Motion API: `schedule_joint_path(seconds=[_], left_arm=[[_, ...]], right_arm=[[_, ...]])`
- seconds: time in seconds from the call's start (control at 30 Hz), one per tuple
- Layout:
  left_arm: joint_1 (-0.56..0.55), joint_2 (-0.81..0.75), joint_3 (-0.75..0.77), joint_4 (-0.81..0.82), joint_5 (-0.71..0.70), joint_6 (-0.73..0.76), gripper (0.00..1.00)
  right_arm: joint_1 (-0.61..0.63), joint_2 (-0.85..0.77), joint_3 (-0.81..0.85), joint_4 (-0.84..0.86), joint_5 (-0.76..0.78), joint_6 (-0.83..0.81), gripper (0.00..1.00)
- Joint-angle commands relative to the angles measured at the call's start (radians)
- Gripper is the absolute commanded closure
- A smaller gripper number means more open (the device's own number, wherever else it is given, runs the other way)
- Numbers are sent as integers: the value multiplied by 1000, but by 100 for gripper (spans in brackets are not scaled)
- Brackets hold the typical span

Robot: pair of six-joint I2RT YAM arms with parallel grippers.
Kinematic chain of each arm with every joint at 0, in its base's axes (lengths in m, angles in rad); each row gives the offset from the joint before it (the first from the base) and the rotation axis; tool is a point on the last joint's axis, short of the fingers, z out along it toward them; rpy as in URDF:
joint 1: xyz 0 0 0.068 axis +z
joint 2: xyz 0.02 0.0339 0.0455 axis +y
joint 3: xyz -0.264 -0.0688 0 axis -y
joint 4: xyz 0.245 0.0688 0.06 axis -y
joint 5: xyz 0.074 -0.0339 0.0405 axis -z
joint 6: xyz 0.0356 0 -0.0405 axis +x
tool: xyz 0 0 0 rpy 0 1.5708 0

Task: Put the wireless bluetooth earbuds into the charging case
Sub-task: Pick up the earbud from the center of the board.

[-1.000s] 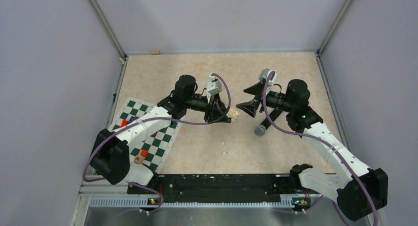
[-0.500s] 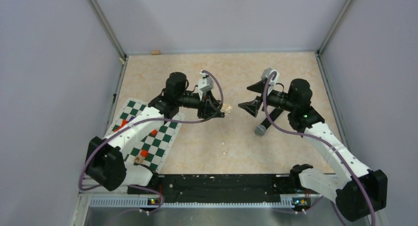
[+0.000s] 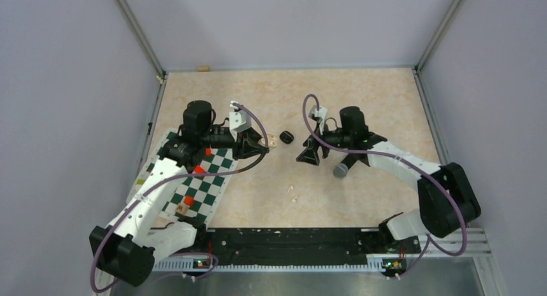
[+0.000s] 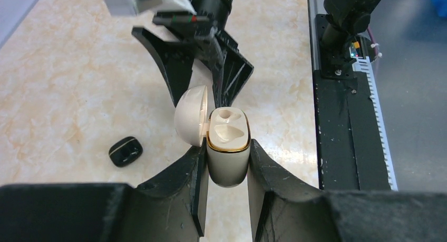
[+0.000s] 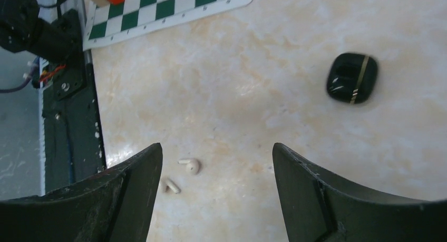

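My left gripper (image 4: 226, 147) is shut on a white charging case (image 4: 227, 127) with a gold rim. Its lid stands open and both cavities are empty. From above, the left gripper (image 3: 261, 141) holds the case (image 3: 272, 140) above the table, left of a closed black case (image 3: 286, 137) that lies on the table. My right gripper (image 3: 308, 155) is open and empty, facing the left one. Two white earbuds (image 5: 191, 165) lie on the table between its fingers and near the left one (image 5: 132, 200). They also show from above (image 3: 293, 193). The black earbuds are out of view.
A grey-headed microphone (image 3: 341, 170) lies under the right arm. A green-and-white chessboard mat (image 3: 209, 186) with an orange piece (image 3: 188, 200) lies under the left arm. A small wooden block (image 3: 204, 68) sits at the far edge. The black front rail (image 3: 284, 238) runs along the near edge.
My left arm has drawn back to the left with the white case. My right arm has swung left and lowered toward the table's middle. The black case now shows between the grippers.
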Motion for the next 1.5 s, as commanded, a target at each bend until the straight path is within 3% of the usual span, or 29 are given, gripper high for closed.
schedule_joint_path(seconds=[0.0, 0.37, 0.83, 1.47], left_arm=[[24, -82, -77, 43, 26, 2, 94], [80, -127, -129, 145, 106, -109, 92], [99, -135, -139, 165, 141, -144, 91], [99, -128, -140, 179, 151, -155, 91]], right_arm=[[77, 86, 53, -22, -31, -6, 27], [144, 202, -20, 57, -54, 5, 39], [204, 279, -11, -55, -14, -110, 56], [261, 364, 27, -132, 53, -154, 62]])
